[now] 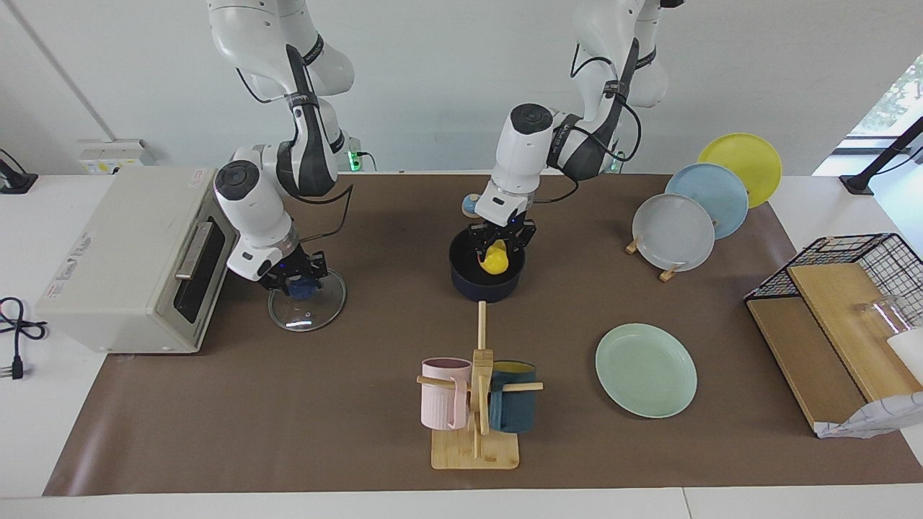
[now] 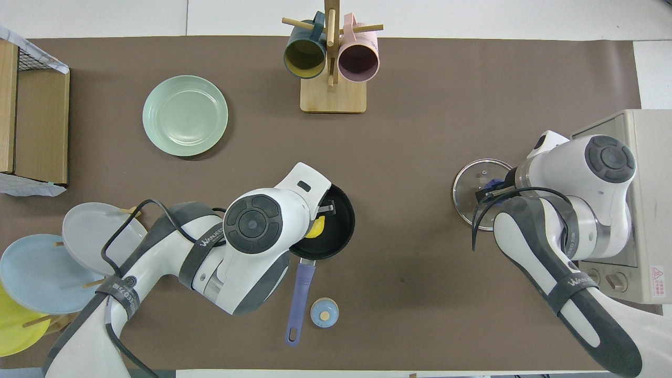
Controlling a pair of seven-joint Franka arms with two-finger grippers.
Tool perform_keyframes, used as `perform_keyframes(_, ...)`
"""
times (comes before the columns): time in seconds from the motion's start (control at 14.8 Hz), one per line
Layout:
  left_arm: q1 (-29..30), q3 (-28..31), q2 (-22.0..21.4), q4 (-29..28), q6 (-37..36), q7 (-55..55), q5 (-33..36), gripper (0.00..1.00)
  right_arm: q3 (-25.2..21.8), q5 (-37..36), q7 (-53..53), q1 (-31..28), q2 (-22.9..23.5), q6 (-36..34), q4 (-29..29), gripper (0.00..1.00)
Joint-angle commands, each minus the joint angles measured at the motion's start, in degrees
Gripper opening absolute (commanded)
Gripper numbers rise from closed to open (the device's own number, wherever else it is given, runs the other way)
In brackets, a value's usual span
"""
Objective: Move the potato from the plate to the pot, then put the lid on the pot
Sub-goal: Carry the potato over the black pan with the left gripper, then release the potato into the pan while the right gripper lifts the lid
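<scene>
The potato (image 1: pixel 495 261) hangs inside the mouth of the pot (image 1: pixel 487 282), clamped in the left gripper (image 1: pixel 500 240); if it drops off-centre it may bounce off the rim, or the fingers may clip the wall coming out. Toward the right arm's end of the table, the right gripper (image 1: pixel 295 282) is closing on the blue knob of the lid (image 1: pixel 306 305); a tilted lift could let the glass slip. Farthest out, the plate (image 1: pixel 646 370) lies bare.
</scene>
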Motion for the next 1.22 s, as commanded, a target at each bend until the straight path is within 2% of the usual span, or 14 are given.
perform_keyframes(0.0, -1.99, 1.22, -0.40, -2.60, 2.43, -1.09, 1.13, 0.00, 0.07, -0.24, -1.58, 0.11, -1.10, -1.29, -0.77, 0.31)
perform_keyframes(0.27, -2.52, 1.22, 0.21, -5.24, 6.03, -1.80, 1.39, 0.00, 0.51, -0.42, -0.96, 0.55, 0.12, -9.98, 6.68, 0.30)
perform_keyframes(0.47, -3.40, 1.22, 1.70, -5.24, 7.43, -5.47, 5.60, 0.00, 0.51, -0.42, 0.78, 2.92, 1.27, -16.05, 13.46, 0.28)
perform_keyframes(0.61, -3.92, 1.22, 2.59, -5.24, 8.14, -7.41, 7.36, 0.00, 0.51, -0.42, 3.85, 5.90, 1.36, -19.04, 15.75, 0.07)
perform_keyframes(0.68, -3.93, 1.22, 2.59, -5.24, 8.06, -7.51, 7.72, 0.00, 0.51, -0.51, 5.87, 7.31, 1.36, -20.36, 16.72, 0.00)
perform_keyframes(0.88, -3.93, 1.22, 2.59, -4.89, 7.53, -7.16, 7.81, 0.00, 0.51, -0.68, 10.54, 9.60, 2.67, -23.88, 20.75, 0.00)
perform_keyframes(0.95, -3.93, 1.22, 2.76, -4.72, 7.44, -6.98, 7.81, 0.14, 0.51, -0.68, 11.25, 9.95, 2.68, -24.06, 21.20, 0.00)
perform_keyframes(1.02, -3.84, 1.22, 2.77, -4.63, 7.44, -6.90, 7.81, 0.72, 0.51, -0.68, 11.43, 10.39, 2.77, -23.98, 21.21, 0.00)
perform_keyframes(1.08, -3.84, 1.22, 2.59, -4.45, 7.18, -6.81, 7.90, 1.00, 0.51, -0.60, 11.43, 10.40, 2.77, -23.80, 21.21, 0.00)
perform_keyframes(1.15, -3.58, 1.13, 2.24, -4.10, 6.39, -6.46, 7.90, 1.00, 0.51, -0.51, 11.43, 10.40, 2.77, -23.63, 21.21, 0.00)
